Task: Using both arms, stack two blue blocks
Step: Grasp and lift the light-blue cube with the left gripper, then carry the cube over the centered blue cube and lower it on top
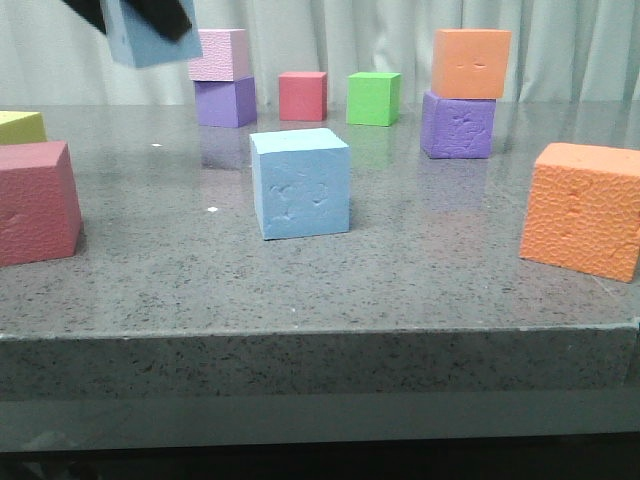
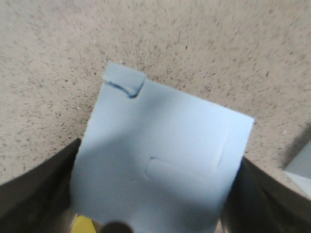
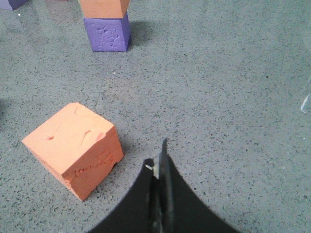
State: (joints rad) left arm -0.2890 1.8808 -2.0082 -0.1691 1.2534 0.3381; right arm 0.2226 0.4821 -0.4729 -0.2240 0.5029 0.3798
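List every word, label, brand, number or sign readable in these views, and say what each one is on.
None can be read.
Blue block on the table: only dents in its front face, no lettering.
Blue block held by the left gripper: a nicked edge and a pressed mark, no text.
Near orange block: creases and faint raised marks along one lower edge, not legible as text.

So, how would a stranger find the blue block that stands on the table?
Start from the grey stone table and look at its middle, nearer than the back row of cubes. There a light blue block stands alone, touching nothing. Its front face is dented, and no other cube resting on the table is blue.
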